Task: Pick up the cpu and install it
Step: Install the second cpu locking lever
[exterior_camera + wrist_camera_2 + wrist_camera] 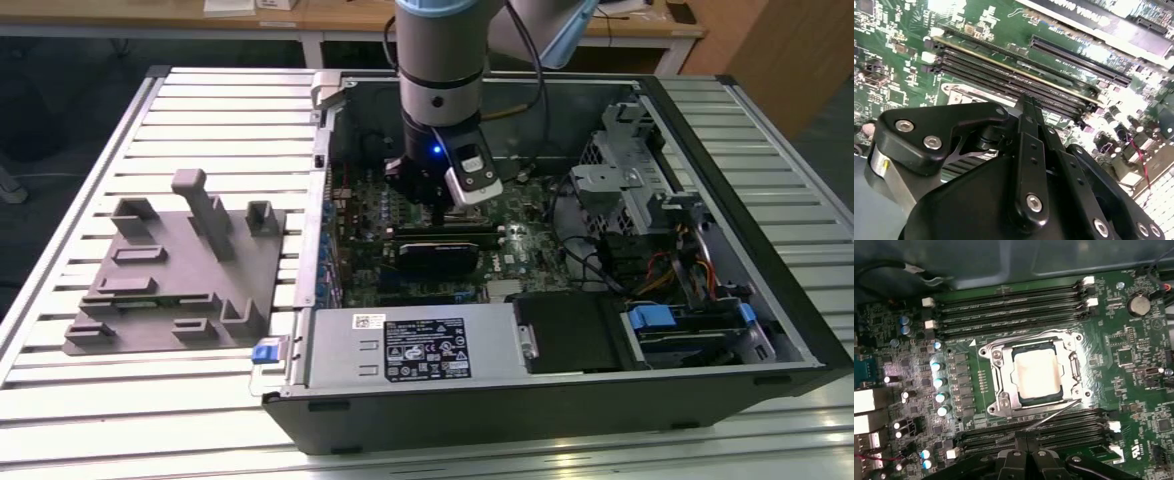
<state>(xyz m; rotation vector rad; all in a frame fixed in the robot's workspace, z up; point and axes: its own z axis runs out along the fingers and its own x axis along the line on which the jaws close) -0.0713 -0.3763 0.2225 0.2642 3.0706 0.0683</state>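
Pincer (1025,436) with its two black fingers pressed flat together, nothing held between them, hanging low over a green motherboard (1134,385) inside an open computer case (561,400). Just ahead of the fingertips, in the first wrist view, the cpu (1036,375) lies flat in its metal socket frame (999,400), silvery-white top facing up. Rows of dark memory slots (1009,315) run on both sides of the socket, the nearer rows directly beneath the pincer. Well off to the exterior view's left, outside the case, sits a grey fixture tray (167,280).
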